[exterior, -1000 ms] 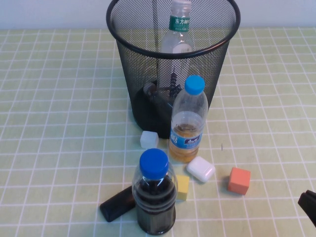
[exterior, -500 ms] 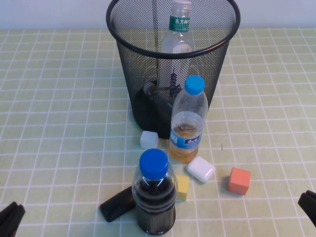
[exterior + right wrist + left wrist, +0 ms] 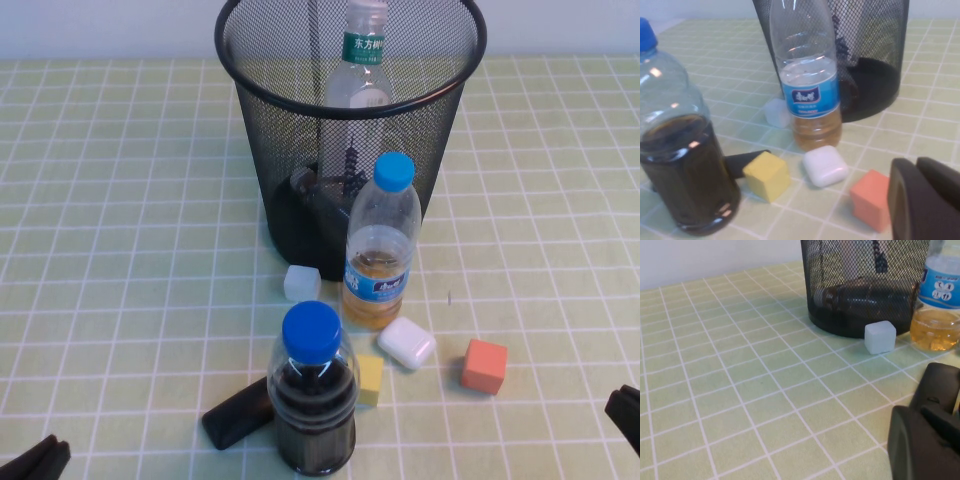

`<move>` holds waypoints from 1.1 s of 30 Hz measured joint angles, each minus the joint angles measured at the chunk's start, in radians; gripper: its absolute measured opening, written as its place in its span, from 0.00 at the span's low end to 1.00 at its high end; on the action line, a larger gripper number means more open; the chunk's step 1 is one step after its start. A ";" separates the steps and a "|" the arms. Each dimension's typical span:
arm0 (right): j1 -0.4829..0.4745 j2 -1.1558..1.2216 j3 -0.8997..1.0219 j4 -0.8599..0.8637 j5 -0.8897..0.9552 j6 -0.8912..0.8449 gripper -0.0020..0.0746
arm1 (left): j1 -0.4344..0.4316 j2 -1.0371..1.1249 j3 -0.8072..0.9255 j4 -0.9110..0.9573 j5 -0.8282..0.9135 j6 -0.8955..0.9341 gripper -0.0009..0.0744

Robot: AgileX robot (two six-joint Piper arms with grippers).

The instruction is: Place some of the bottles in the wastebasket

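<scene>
Wastebasket [image 3: 350, 110]: I count two bottles inside, green-labelled [image 3: 360, 60] upright, another [image 3: 865, 297] lying flat. Left end effector [image 3: 35, 462], right end effector [image 3: 625, 415]: closed, empty, well clear of it.

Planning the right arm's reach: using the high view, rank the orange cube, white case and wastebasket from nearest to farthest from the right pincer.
From the right pincer, shut at the near right corner:
1. Orange cube, just to its left.
2. White case, farther left.
3. Wastebasket, far side, centre.
</scene>
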 joint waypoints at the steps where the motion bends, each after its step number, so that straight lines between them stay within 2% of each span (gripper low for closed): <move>1: -0.020 -0.016 0.000 0.038 0.033 -0.055 0.02 | 0.000 0.000 0.000 0.000 0.000 0.000 0.01; 3: -0.110 -0.067 0.000 0.074 0.104 -0.064 0.02 | 0.000 0.000 0.000 0.000 0.001 0.002 0.01; 8: -0.372 -0.219 0.000 -0.019 0.175 -0.064 0.02 | 0.000 0.000 0.000 -0.001 0.004 0.002 0.01; 11: -0.523 -0.310 0.000 -0.016 0.208 -0.045 0.02 | 0.000 0.000 0.000 -0.002 0.004 0.002 0.01; 14: -0.605 -0.392 0.000 -0.016 0.265 -0.046 0.02 | 0.000 0.000 0.000 -0.002 0.004 0.002 0.01; 20: -0.634 -0.458 0.000 -0.014 0.366 -0.046 0.02 | 0.000 0.000 0.000 -0.002 0.004 0.002 0.01; 29: -0.634 -0.458 0.000 -0.017 0.355 -0.048 0.02 | 0.000 0.000 0.000 -0.002 0.004 0.002 0.01; 33: -0.634 -0.456 0.027 -0.011 0.291 -0.048 0.02 | 0.000 0.000 0.000 -0.002 0.004 0.002 0.01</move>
